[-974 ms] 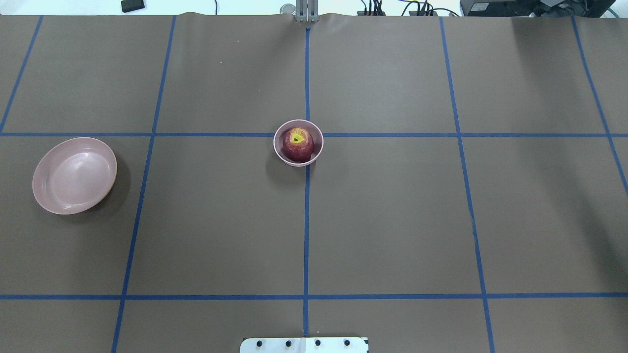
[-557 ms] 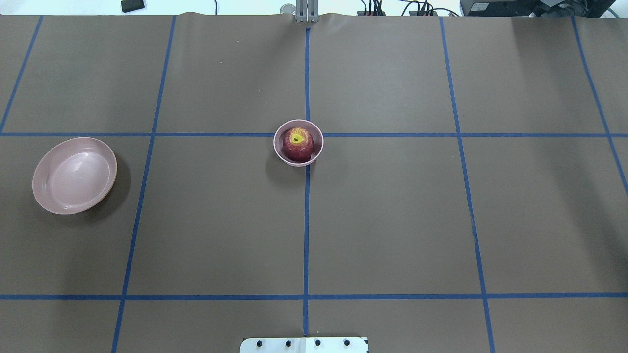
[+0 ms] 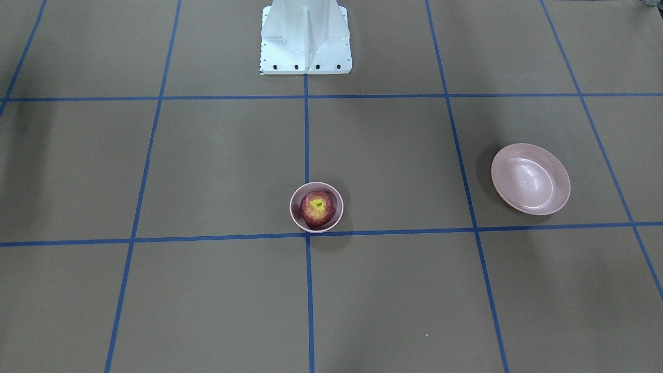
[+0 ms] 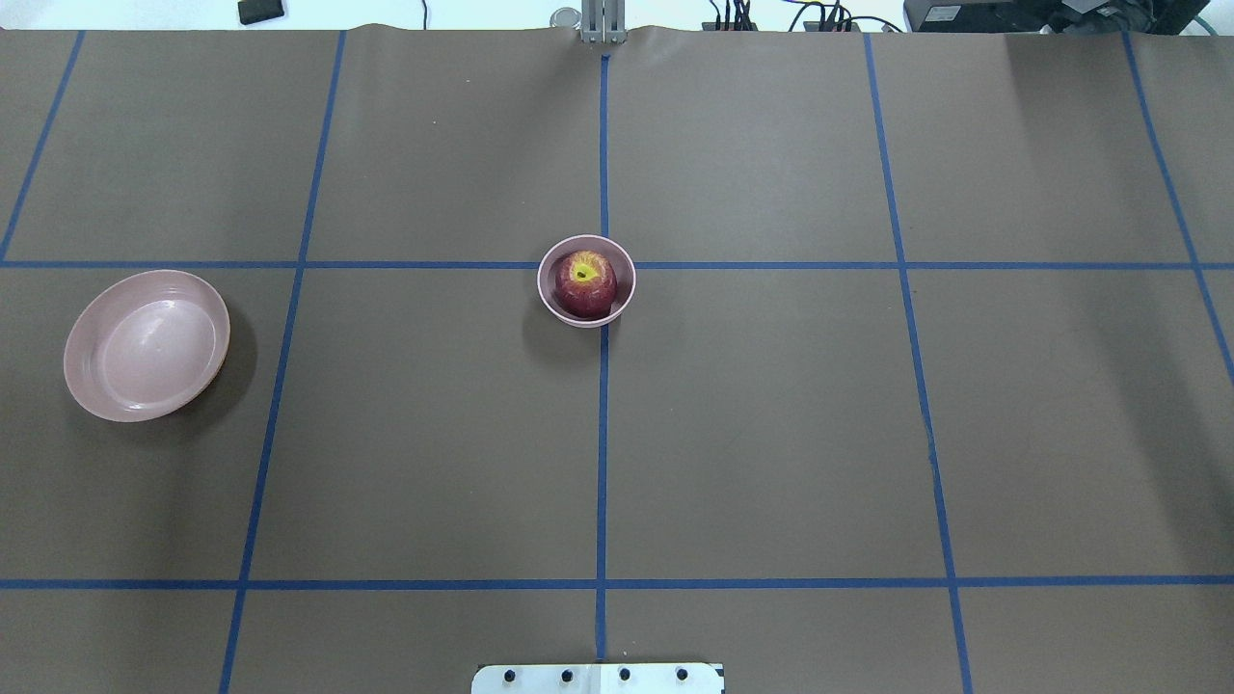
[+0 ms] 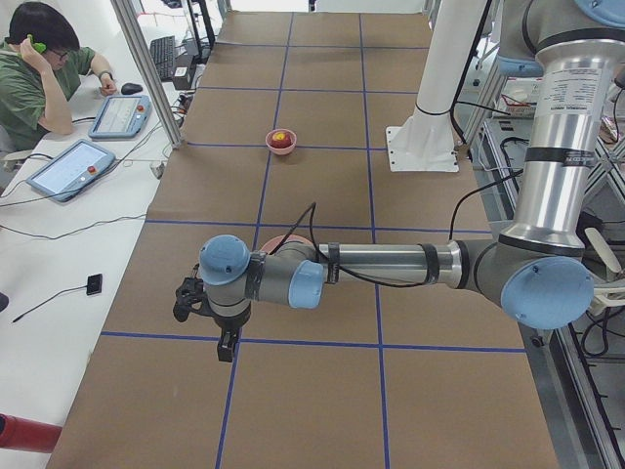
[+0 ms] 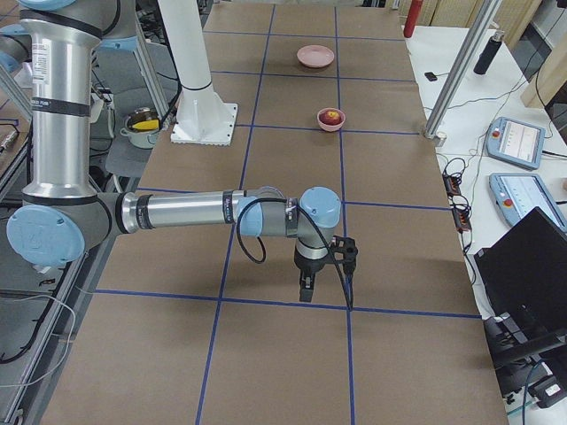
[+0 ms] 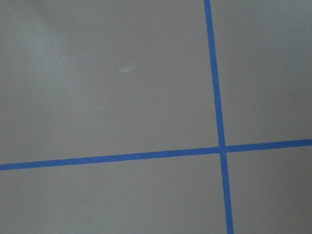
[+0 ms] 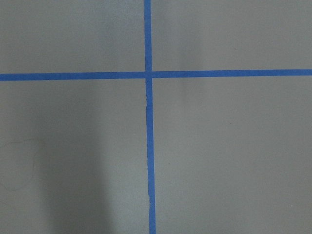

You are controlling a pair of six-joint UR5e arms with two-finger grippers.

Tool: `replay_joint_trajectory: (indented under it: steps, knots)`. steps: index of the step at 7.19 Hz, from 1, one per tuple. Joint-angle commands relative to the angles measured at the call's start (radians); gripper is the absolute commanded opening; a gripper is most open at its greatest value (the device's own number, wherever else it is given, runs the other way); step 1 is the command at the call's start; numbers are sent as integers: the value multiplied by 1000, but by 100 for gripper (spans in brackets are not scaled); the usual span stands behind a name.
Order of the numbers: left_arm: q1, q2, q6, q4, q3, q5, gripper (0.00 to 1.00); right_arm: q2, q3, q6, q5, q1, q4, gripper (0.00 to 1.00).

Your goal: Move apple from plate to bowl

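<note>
The left gripper (image 5: 226, 344) hangs fingers-down over the table (image 4: 771, 434) toward its left end, and the right gripper (image 6: 305, 289) hangs the same way toward the right end. Both show only from the side, so it cannot be told whether either is spread or pressed together. Neither is near the bowl (image 4: 543, 289), which stands at mid-table with the apple (image 4: 584, 284) inside it. The plate (image 4: 147, 344) lies bare, well apart to the left. The task looks complete. The likeliest risk is a needless sweep by either arm clipping the small bowl and tipping it. The apple is dark red and upright, its yellow-green stem patch facing up, and it fills most of the bowl.
</note>
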Motion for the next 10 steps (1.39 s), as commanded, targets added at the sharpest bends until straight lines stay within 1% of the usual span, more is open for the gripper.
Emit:
replay_joint_trajectory:
  steps: [1,3,9,10]
  knots:
    - [20,75,-16,-2,-89,2,99,-11,-5,0,0,1,0,100]
    - [49,81,-19,-2,-100,4,99,-13,-10,0,0,1,-4,100]
    - [49,81,-19,0,-99,9,99,3,-2,3,2,5,-21,100]
    - [49,81,-19,0,-99,9,99,3,-2,3,12,5,-24,100]
